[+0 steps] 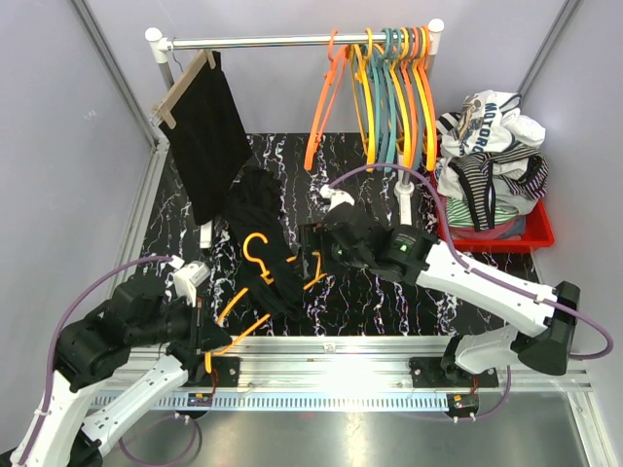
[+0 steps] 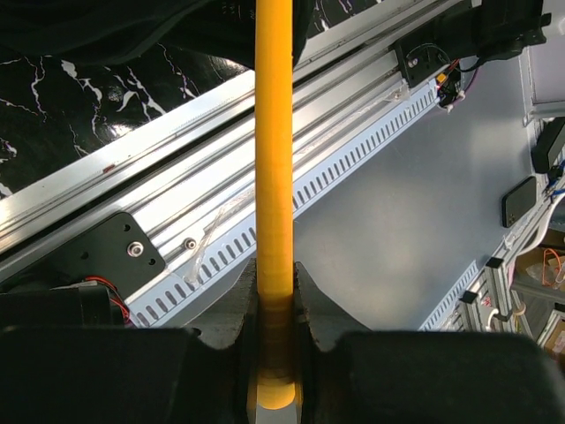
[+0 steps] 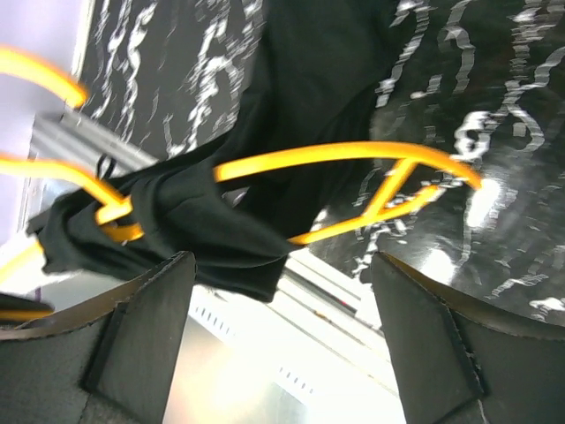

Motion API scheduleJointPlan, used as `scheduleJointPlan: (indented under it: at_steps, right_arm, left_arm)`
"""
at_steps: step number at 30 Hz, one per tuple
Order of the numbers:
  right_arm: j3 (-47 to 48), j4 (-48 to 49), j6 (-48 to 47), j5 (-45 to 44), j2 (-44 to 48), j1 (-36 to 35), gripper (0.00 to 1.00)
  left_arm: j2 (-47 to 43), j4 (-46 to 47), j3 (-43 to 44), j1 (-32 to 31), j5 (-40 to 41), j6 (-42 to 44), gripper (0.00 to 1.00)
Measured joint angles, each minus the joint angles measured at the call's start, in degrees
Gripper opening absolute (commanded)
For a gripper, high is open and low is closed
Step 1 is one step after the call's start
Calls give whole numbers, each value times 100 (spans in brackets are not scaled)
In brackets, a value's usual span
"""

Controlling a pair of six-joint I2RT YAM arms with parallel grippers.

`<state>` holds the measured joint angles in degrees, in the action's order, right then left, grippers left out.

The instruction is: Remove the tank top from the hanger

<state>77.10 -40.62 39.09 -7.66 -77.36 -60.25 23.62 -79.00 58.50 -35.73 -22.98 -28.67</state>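
Tank top [image 1: 261,206] on hanger [image 1: 255,244], just left of right tool [image 1: 311,251]

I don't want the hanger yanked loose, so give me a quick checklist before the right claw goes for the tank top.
1. Hold of left claw on hanger: ok, shut on its bar.
2. Opening of right claw: ok, open.
3. Fabric of tank top inside the open claw: cannot tell, depth is unclear.
4. The hook off the rail: ok, it lies over the table.
5. Garment free of hanger: not ok, fabric is bunched around one hanger arm.
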Motion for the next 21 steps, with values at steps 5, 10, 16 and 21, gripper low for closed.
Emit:
scheduleJointPlan:
  at_steps: [5, 10, 16, 21]
  right_arm:
    - [-13, 295, -192, 455, -350, -262, 85]
    - [-44, 483, -293, 726, -636, -461, 82]
    - [-42, 623, -369, 562, -778, -501, 61]
    - [2, 621, -435, 44, -1045, -501, 34]
  left_arm:
    - [7, 48, 0, 0, -4, -57, 0]
    - [7, 72, 2, -2, -13, -138, 0]
    - [4, 127, 2, -2, -83, -214, 0]
    - [-2, 118, 20, -2, -109, -264, 0]
